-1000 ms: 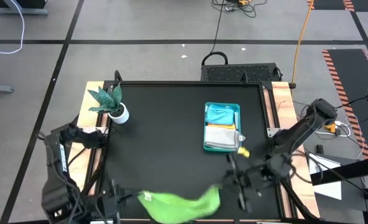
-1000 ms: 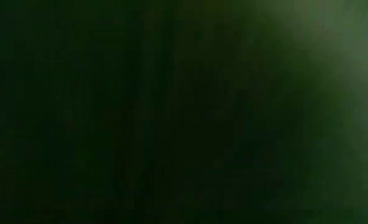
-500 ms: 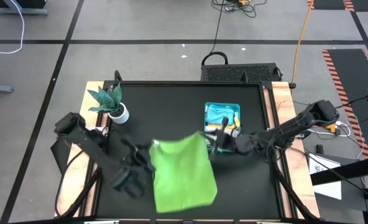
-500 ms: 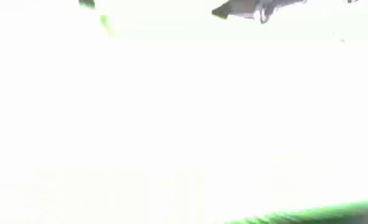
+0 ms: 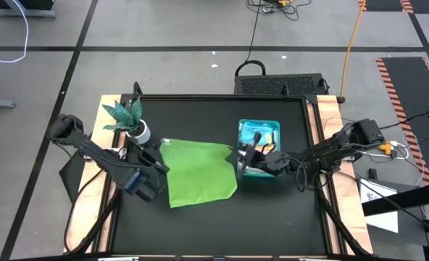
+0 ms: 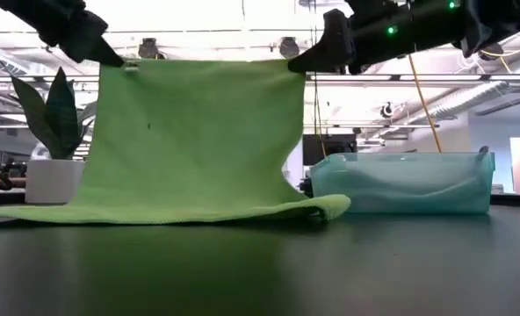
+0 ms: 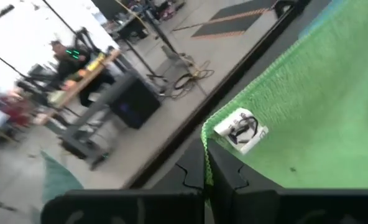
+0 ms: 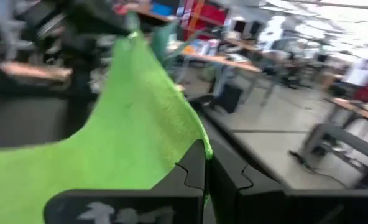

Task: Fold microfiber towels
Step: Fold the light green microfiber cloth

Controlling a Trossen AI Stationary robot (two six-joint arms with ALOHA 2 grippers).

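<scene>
A lime green microfiber towel (image 5: 198, 174) is held up between my two grippers, both shut on it. In the low view it hangs as a flat sheet (image 6: 194, 140), and its lower part (image 6: 181, 211) lies on the black table. My left gripper (image 5: 159, 147) is at its far-left corner and my right gripper (image 5: 235, 155) at its far-right corner. More folded towels lie in the teal tray (image 5: 259, 127) just right of the right gripper. My left gripper pinches the towel's corner (image 7: 207, 132) between its two fingers, beside the white label (image 7: 240, 130), coming nearly level from the table's left. The cloth hangs below that corner (image 6: 124, 66). My right gripper pinches the opposite top corner (image 8: 204, 147) between its two fingers, coming level from the table's right. The top edge (image 6: 207, 61) runs nearly straight between the two holds, and the towel's lower edge rests on the table.
A small plant in a white pot (image 5: 131, 122) stands at the far left, close behind my left arm. The teal tray (image 6: 400, 183) stands right of the towel. The near half of the table (image 5: 222, 232) is bare black surface.
Both grippers have carried the towel from the table's near edge toward the far edge and down, staying shut. The towel, bunched between them a second ago, has spread out into a flat sheet. Its lower part has come down onto the table.
</scene>
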